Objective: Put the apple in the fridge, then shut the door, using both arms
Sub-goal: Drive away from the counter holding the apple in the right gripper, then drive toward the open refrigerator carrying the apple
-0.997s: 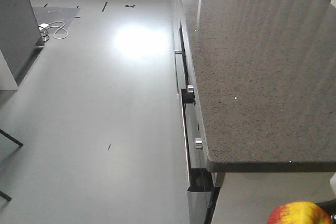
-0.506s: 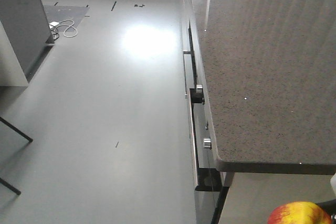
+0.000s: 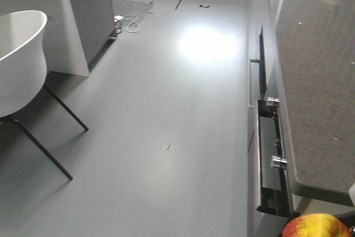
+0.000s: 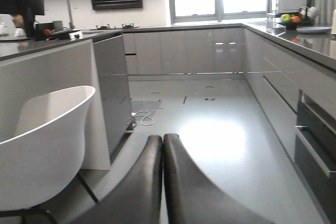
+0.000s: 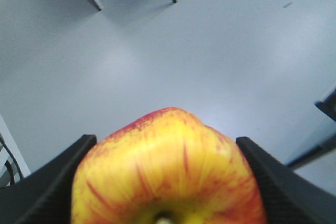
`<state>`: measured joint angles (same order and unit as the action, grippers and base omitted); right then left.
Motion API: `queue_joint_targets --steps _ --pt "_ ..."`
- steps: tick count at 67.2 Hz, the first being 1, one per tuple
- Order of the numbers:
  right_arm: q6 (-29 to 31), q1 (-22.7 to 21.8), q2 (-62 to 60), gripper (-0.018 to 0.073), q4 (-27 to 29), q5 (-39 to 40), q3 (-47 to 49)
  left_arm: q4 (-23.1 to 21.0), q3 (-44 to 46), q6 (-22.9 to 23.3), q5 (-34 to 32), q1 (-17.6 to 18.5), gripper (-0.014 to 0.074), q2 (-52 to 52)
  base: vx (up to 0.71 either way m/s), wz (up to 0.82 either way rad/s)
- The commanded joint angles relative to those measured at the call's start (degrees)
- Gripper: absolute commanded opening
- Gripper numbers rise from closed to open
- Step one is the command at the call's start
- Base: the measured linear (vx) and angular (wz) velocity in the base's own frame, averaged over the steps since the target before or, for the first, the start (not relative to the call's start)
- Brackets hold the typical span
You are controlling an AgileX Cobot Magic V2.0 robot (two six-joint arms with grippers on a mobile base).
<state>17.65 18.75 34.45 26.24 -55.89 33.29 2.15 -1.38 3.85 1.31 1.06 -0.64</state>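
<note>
- One red-and-yellow apple [image 3: 315, 227] sits at the bottom right edge of the front view, below the corner of the speckled countertop [image 3: 324, 81]; a white chair [image 3: 19, 54] stands on the grey floor [image 3: 166, 109] at left.
- Left wrist view: the left gripper [image 4: 163, 177] hangs over the floor beside the chair, its black fingers [image 4: 142, 182] pressed together with nothing between them.
- Right wrist view: the right gripper [image 5: 165, 142] clamps the apple between its two fingers, above the floor.
</note>
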Motion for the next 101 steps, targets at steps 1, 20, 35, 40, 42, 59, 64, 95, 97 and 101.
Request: queue_joint_targets --steps 1,20,35,40,42,59,64,95,97,101 --pt "0.25 0.02 0.08 0.0024 1.77 2.72 1.62 -0.5 0.97 0.02 -4.07 0.08 -0.0006 -0.84 -0.01 0.53" --pt "0.25 0.02 0.08 0.0024 1.77 2.34 1.62 -0.5 0.97 0.02 -4.07 0.08 -0.0006 -0.84 -0.01 0.56" --pt "0.25 0.02 0.08 0.0024 1.77 2.34 1.62 -0.5 0.97 0.02 -4.07 0.08 -0.0006 -0.84 -0.01 0.59" --pt "0.25 0.02 0.08 0.0024 1.77 2.34 1.62 -0.5 0.97 0.02 -4.07 0.08 -0.0006 -0.84 0.0 0.58" --pt "0.25 0.02 0.08 0.0024 1.77 2.34 1.62 -0.5 0.97 0.02 -4.07 0.08 -0.0006 -0.84 0.0 0.58" --pt "0.25 0.02 0.08 0.0024 1.77 2.34 1.62 -0.5 0.97 0.02 -4.07 0.08 -0.0006 -0.84 0.01 0.55" --pt "0.25 0.02 0.08 0.0024 1.77 2.34 1.62 -0.5 0.97 0.02 -4.07 0.08 -0.0006 -0.84 0.02 0.53" --pt "0.25 0.02 0.08 0.0024 1.77 2.38 1.62 -0.5 0.97 0.02 -4.07 0.08 -0.0006 -0.84 0.02 0.56" --pt "0.25 0.02 0.08 0.0024 1.77 2.38 1.62 -0.5 0.97 0.02 -4.07 0.08 -0.0006 -0.84 0.0 0.61" --pt "0.25 0.02 0.08 0.0024 1.77 2.38 1.62 -0.5 0.97 0.02 -4.07 0.08 -0.0006 -0.84 0.0 0.62"
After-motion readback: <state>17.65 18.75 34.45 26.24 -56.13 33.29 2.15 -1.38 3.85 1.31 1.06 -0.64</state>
